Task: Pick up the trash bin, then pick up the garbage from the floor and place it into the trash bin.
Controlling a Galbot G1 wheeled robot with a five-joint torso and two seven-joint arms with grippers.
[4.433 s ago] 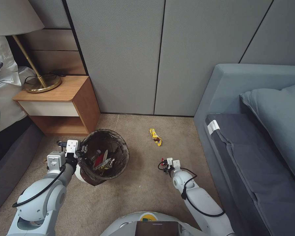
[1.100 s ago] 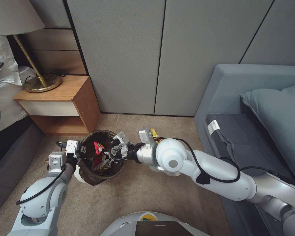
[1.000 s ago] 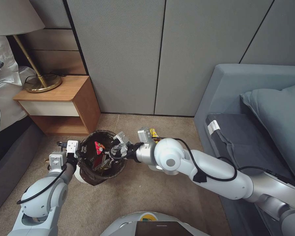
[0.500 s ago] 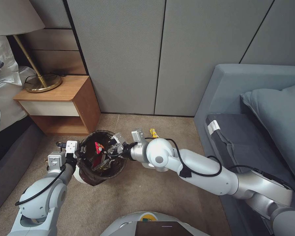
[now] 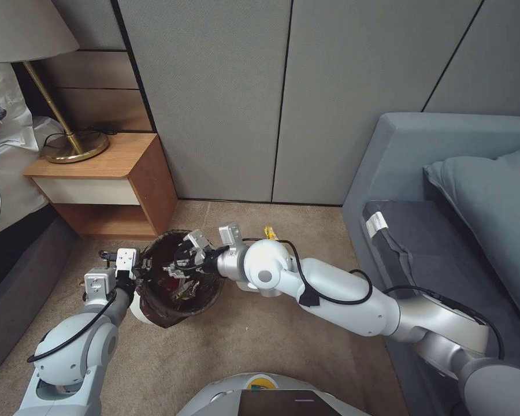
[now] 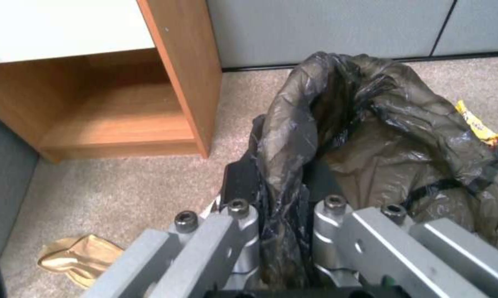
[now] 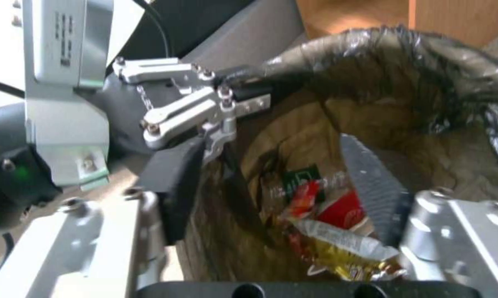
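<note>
The trash bin (image 5: 209, 292), white with a dark liner bag, is on the carpet in front of the nightstand. My left gripper (image 5: 140, 267) is shut on its near-left rim, and the left wrist view shows the liner (image 6: 293, 136) pinched between the fingers (image 6: 239, 231). My right gripper (image 5: 179, 264) hangs open over the bin's mouth with nothing between its pads (image 7: 174, 186). Below it, inside the bin, lie red packets (image 7: 337, 205) and a yellow-brown wrapper (image 7: 342, 252). Another yellow wrapper (image 5: 270, 233) lies on the floor behind my right arm. A tan paper piece (image 6: 80, 258) lies on the carpet left of the bin.
The wooden nightstand (image 5: 107, 185) with a brass lamp (image 5: 69, 144) stands just behind the bin. A bed edge (image 5: 6, 271) runs along the left and a grey-blue sofa (image 5: 445, 242) fills the right. Grey wall panels (image 5: 242, 115) close the back. Open carpet (image 5: 242, 341) lies in front.
My right arm swung from beside the sofa to over the bin carrying a red packet. The gripper opened and the packet now lies inside. The left gripper kept its hold.
</note>
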